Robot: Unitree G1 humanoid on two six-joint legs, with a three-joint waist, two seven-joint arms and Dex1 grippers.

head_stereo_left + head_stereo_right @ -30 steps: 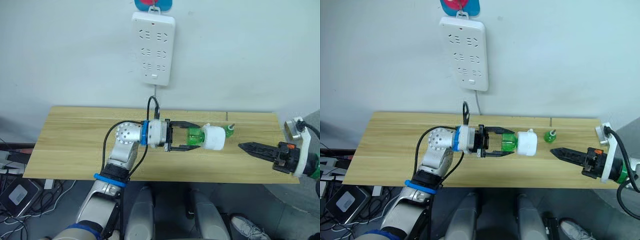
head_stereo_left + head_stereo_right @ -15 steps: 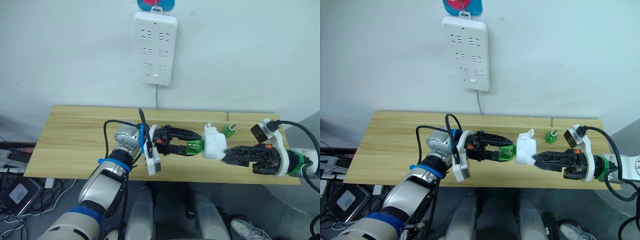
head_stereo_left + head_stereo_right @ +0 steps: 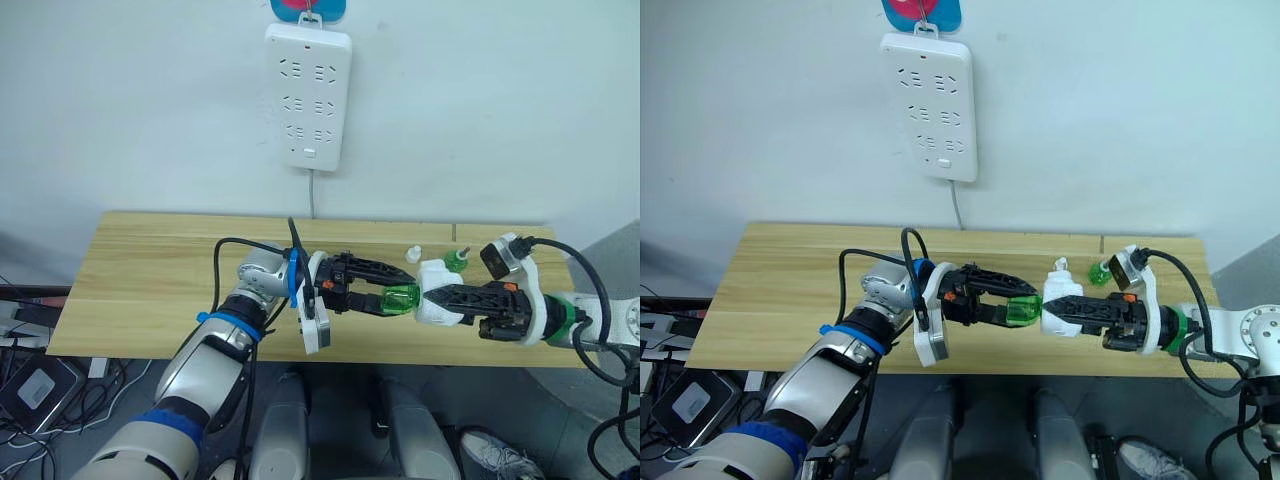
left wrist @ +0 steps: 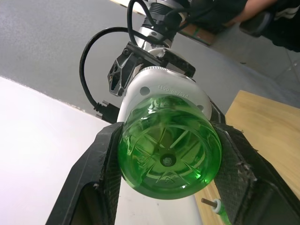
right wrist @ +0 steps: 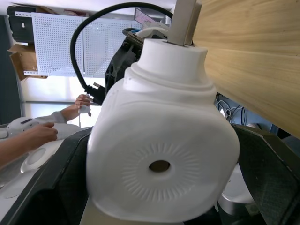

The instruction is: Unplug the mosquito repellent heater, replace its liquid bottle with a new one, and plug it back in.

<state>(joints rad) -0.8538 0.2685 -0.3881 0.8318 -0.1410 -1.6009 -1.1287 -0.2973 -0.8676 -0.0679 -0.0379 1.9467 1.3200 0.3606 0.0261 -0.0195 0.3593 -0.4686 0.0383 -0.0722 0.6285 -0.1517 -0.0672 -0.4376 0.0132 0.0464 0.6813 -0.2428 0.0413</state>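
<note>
A: Where is the mosquito repellent heater (image 3: 437, 303) right now?

B: It is held up over the front part of the wooden table (image 3: 150, 290), between the two arms. The right gripper (image 3: 448, 297) is closed on its white body. The round hole in its face can be seen in the right wrist view.

A: And the green bottle (image 3: 398, 299)?

B: It is squeezed between the black fingers of the left gripper (image 3: 385, 285). Its neck is tucked into the heater, so the two things are joined. In the left wrist view the bottle's round bottom is seen held tight on both sides.

A: What step is this, most likely?

B: The old bottle is probably being twisted out of the heater. That is only a guess. The heater is not plugged into the power strip (image 3: 307, 84) on the wall.

A: What could go wrong?

B: The bottle is smooth and round, so it could slip if it is turned too hard. If it is let go of too soon, it could be dropped past the table's front edge. Liquid could be spilled if the bottle is tipped once it is out. A small green bottle (image 3: 456, 259) and a little white cap (image 3: 413, 254) are standing just behind the heater, and they could be knocked over if the arms are swung back.
</note>
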